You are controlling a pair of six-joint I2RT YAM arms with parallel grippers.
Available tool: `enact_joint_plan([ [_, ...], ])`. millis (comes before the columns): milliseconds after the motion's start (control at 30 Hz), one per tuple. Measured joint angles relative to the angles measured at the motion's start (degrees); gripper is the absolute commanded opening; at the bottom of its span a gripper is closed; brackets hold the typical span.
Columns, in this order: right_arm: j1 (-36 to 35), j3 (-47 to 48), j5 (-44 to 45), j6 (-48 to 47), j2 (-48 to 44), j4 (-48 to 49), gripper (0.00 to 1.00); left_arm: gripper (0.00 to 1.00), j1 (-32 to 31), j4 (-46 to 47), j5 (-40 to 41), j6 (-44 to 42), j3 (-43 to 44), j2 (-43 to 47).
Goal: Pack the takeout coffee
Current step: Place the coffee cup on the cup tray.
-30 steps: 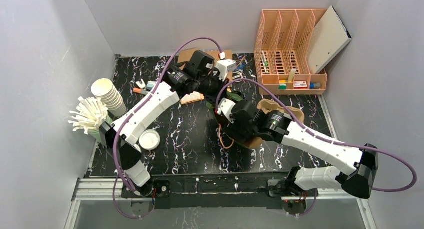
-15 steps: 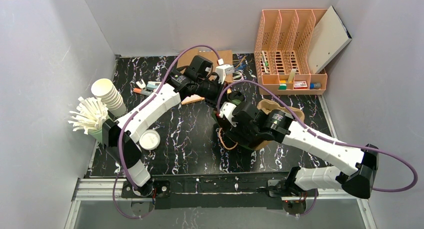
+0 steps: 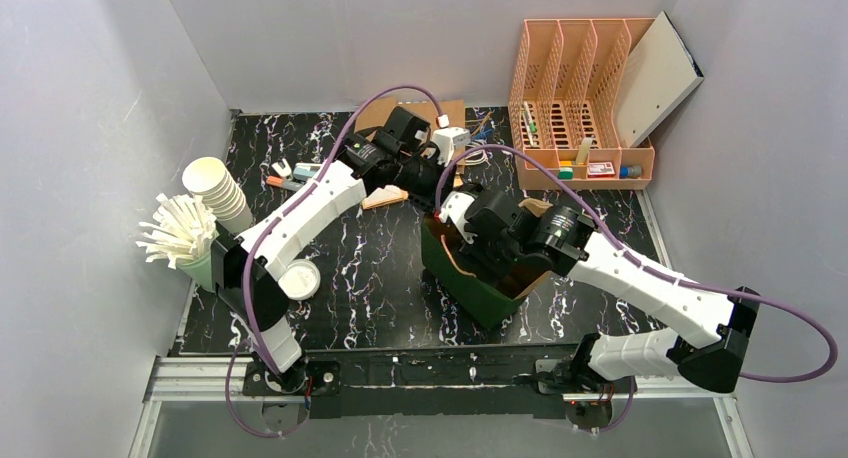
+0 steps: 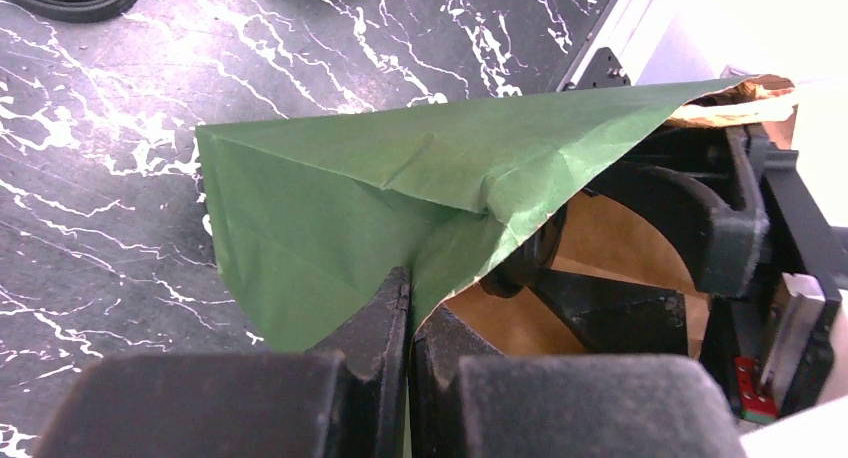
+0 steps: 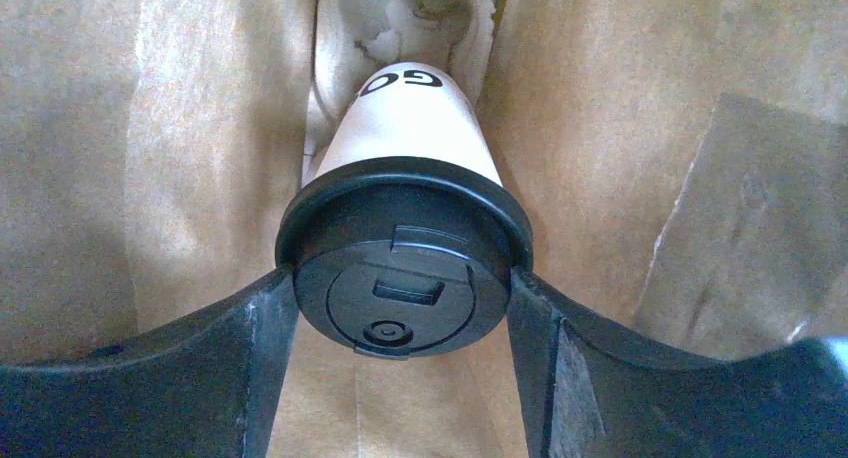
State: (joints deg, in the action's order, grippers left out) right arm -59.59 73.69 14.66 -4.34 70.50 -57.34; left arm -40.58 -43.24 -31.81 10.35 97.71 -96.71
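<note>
Cup (image 5: 415, 118) is clamped at its lid (image 5: 400, 288) in your right gripper (image 5: 402, 313), long axis pointing straight ahead, deeper into the bag (image 5: 620, 98). Left gripper (image 4: 408, 308) pinches the bag's green rim. Advance the cup along that axis.

marbled table (image 3: 380, 278) bears green bag (image 3: 468, 290), cups (image 3: 220, 192), organizer (image 3: 582, 98).

Black letters are showing on the white wall of the coffee cup (image 5: 415, 118), at twelve o'clock from its black lid (image 5: 403, 268). They are reading "GO" and curving with the wall. Packets in the orange rack (image 3: 580, 98), at one o'clock on the surface (image 3: 380, 278), are carrying print too small to read.
</note>
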Motion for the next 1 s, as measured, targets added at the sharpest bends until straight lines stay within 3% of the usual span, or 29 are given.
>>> enact_joint_plan([
  [633,0.0,5.81,-2.86,3.08,4.02,-6.64,0.18,0.0,-0.96,-1.16,13.64,-4.48,2.91,-1.03],
  [1000,0.0,2.54,4.0,2.21,3.98,4.52,0.17,0.0,-2.71,2.69,22.12,-7.21,2.84,4.61],
])
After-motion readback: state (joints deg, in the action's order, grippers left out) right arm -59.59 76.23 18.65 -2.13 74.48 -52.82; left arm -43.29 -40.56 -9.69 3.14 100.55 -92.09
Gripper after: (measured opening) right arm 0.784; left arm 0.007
